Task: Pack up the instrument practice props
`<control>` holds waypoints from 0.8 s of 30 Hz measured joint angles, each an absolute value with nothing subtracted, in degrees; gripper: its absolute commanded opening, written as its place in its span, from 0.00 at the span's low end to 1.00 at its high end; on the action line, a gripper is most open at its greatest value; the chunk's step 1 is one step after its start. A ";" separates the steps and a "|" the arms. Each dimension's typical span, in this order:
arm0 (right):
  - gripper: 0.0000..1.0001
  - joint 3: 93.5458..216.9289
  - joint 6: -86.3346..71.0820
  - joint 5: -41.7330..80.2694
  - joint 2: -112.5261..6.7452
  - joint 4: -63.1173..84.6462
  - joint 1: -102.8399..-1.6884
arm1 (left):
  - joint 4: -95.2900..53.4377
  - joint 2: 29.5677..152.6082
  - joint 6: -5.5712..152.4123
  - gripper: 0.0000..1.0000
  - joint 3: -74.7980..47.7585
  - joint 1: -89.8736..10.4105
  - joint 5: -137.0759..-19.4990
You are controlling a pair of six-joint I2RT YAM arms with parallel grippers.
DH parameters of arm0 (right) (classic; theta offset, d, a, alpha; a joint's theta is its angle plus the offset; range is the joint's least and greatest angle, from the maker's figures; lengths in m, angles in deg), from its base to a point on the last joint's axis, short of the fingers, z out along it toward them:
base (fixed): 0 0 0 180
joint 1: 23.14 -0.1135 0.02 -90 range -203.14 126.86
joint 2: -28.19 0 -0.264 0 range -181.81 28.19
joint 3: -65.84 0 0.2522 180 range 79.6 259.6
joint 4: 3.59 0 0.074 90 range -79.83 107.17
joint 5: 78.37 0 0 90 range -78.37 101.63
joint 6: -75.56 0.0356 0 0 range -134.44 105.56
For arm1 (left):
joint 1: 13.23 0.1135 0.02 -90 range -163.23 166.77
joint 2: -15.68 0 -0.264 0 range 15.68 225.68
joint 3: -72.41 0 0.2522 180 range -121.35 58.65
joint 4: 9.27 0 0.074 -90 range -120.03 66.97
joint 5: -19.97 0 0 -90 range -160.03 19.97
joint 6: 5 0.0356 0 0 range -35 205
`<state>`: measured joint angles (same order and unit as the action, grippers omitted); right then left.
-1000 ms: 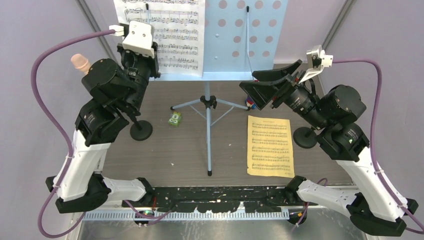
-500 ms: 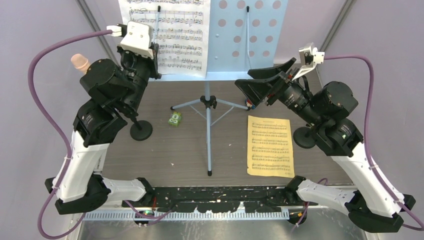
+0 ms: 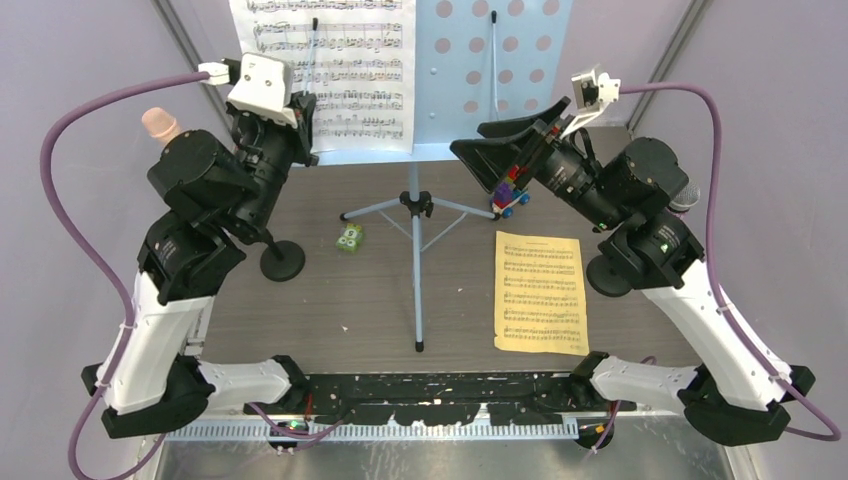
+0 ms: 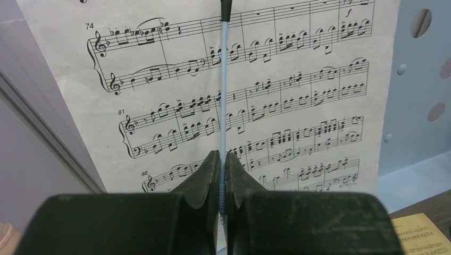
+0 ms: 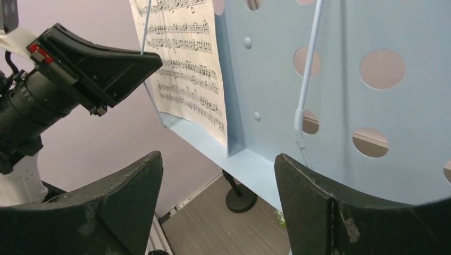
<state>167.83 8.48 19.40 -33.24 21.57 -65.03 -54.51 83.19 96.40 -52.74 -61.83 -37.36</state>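
Note:
The pale-blue perforated music rack (image 3: 500,80) stands at the back on tripod legs (image 3: 415,215). A white score sheet (image 3: 350,70) rests on its left half. My left gripper (image 3: 306,118) is shut on the rack's thin blue page-holder wire (image 4: 224,101) in front of that sheet (image 4: 298,90). My right gripper (image 3: 468,140) is open and empty, just before the rack's shelf (image 5: 250,164). A yellow score sheet (image 3: 541,292) lies flat on the table. Black mic holder bases stand at left (image 3: 283,261) and right (image 3: 611,275). A peach microphone (image 3: 158,124) shows behind my left arm.
A colourful toy brick car (image 3: 510,195) sits under my right gripper by a tripod leg. A small green block (image 3: 350,238) lies left of the tripod. A second page-holder wire (image 5: 307,79) hangs on the rack's right half. Purple walls close in on both sides.
My right gripper has moved left toward the rack, uncovering the toy car. My left gripper has just closed on the wire.

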 measured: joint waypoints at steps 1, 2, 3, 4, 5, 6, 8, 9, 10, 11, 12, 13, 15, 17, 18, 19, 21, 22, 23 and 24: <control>0.82 168.51 8.52 19.44 -33.94 21.39 -65.03 | -53.90 82.55 96.20 0.00 -51.85 -61.83 -37.86; 0.83 169.42 8.67 19.48 -34.81 21.22 -65.03 | -53.20 81.83 96.07 0.00 -50.86 -61.81 -38.37; 0.83 169.91 8.76 19.53 -35.36 20.91 -65.03 | -52.66 81.24 96.05 0.00 -50.10 -61.81 -38.78; 0.83 170.78 8.96 19.59 -36.21 20.78 -65.03 | -51.85 80.39 95.96 0.00 -48.92 -61.79 -39.31; 0.84 171.35 9.24 19.70 -36.89 20.52 -65.03 | -51.11 79.58 95.92 0.00 -47.87 -61.74 -39.79; 0.84 171.78 9.48 19.75 -37.50 20.26 -65.03 | -50.51 78.84 95.92 0.00 -47.06 -61.68 -40.20; 0.84 172.46 9.85 19.92 -38.59 19.91 -65.03 | -49.09 77.35 95.92 0.00 -45.25 -61.57 -40.75; 0.84 172.75 10.01 20.01 -39.05 19.73 -65.03 | -48.61 76.78 95.94 0.00 -44.57 -61.57 -40.84; 0.84 173.10 10.20 20.14 -39.58 19.56 -65.03 | -48.00 76.21 95.94 0.00 -43.85 -61.55 -40.97; 0.84 173.40 10.44 20.29 -40.10 19.40 -65.03 | -47.39 75.71 95.96 0.00 -43.19 -61.52 -41.03; 0.84 173.73 10.84 20.40 -40.56 19.34 -65.03 | -46.91 75.34 96.01 0.00 -42.71 -61.52 -41.19; 0.84 174.06 11.21 20.62 -41.09 19.19 -65.03 | -46.21 74.93 96.07 0.00 -41.97 -61.52 -41.34; 0.84 174.78 11.73 20.99 -42.03 19.16 -65.03 | -44.92 74.36 96.27 0.00 -40.72 -61.52 -41.73; 0.82 175.85 12.41 21.67 -43.23 18.55 -65.09 | -43.11 73.99 96.73 0.00 -39.50 -61.52 -42.24; 0.81 176.42 12.56 21.95 -43.71 18.05 -65.09 | -42.30 73.81 97.14 0.00 -38.87 -61.50 -42.45; 0.80 176.99 12.74 22.20 -44.17 17.63 -65.09 | -41.58 73.64 97.43 0.00 -38.25 -61.48 -42.69; 0.80 178.17 12.96 22.52 -45.02 16.87 -65.07 | -39.81 73.11 97.91 0.00 -36.61 -61.48 -43.13; 0.80 178.67 13.02 22.76 -45.41 16.47 -65.07 | -38.87 72.85 98.17 0.00 -35.78 -61.48 -43.33; 0.79 179.13 13.09 22.98 -45.81 16.19 -65.07 | -37.93 72.54 98.56 0.00 -35.02 -61.48 -43.57; 0.79 179.63 13.13 23.24 -46.27 15.91 -65.07 | -37.23 72.30 98.80 0.00 -34.45 -61.48 -43.70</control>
<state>179.63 13.13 23.24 -46.27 15.91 -65.07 -37.23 72.30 98.80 -34.45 -61.48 -43.70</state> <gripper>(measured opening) 0.800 0.054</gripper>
